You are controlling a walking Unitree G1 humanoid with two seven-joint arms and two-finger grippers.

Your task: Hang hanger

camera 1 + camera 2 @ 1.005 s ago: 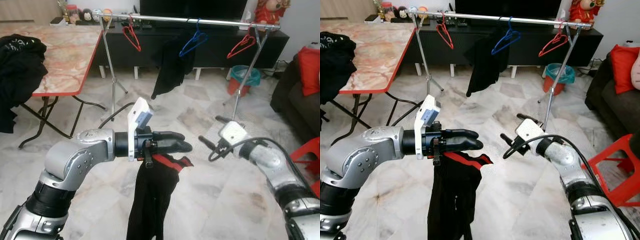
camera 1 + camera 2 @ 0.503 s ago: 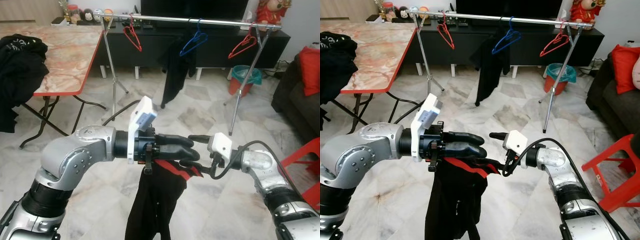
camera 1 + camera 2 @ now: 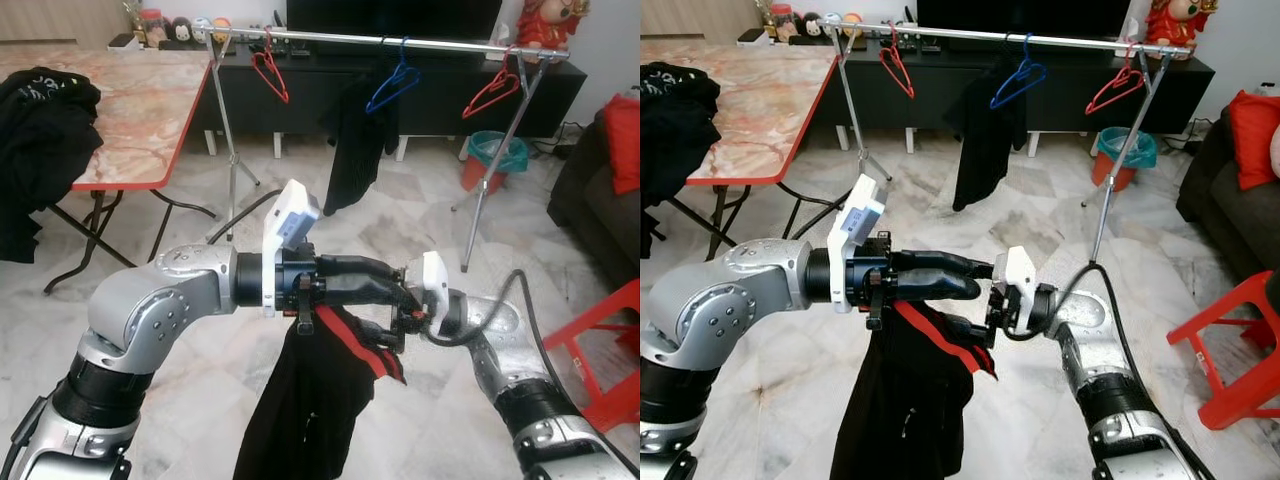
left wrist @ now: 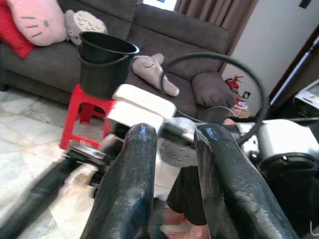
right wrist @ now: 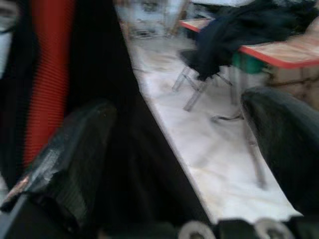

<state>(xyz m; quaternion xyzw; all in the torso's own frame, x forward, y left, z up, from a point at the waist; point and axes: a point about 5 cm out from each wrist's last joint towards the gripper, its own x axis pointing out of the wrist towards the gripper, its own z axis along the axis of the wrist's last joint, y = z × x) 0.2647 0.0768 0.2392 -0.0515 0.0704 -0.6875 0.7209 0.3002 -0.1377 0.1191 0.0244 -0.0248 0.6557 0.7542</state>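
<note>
The left gripper (image 3: pixel 385 283) has its fingers clamped on a black garment (image 3: pixel 320 400) with red trim, held in mid-air near the robot, garment hanging straight down. The right gripper (image 3: pixel 975 330), fingers apart, reaches at the garment's red trim (image 3: pixel 940 345). Far off stands a metal clothes rail (image 3: pixel 400 40).

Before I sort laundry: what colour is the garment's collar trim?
Red, on a black garment; clearest in the right eye view.
</note>
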